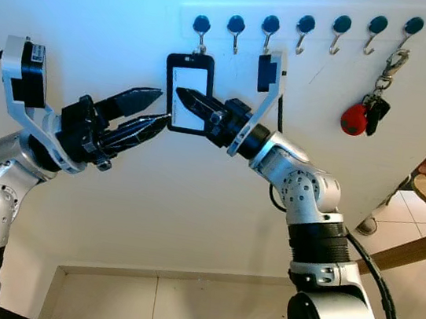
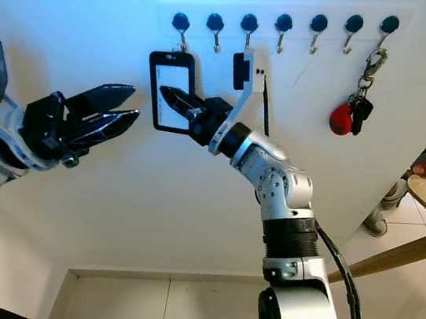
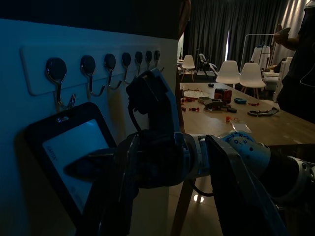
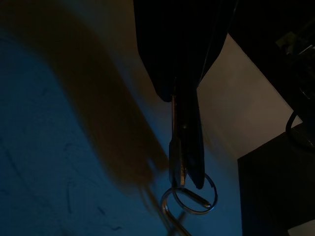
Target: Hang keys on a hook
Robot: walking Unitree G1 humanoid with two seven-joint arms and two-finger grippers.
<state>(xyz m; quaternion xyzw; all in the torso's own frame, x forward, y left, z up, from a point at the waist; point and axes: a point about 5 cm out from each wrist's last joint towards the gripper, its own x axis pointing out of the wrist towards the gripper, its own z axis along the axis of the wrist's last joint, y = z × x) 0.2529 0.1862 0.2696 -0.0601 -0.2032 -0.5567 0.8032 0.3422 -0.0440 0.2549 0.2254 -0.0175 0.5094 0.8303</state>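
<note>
White wall panel (image 1: 191,204) carries a hook rail (image 1: 303,25). Right gripper (image 1: 181,95) is clenched on the card holder (image 1: 188,92) hanging on the leftmost hook — left gripper (image 1: 160,108), parted, waits beside. Red-fob keys (image 1: 362,115) hang on the far hook.
</note>
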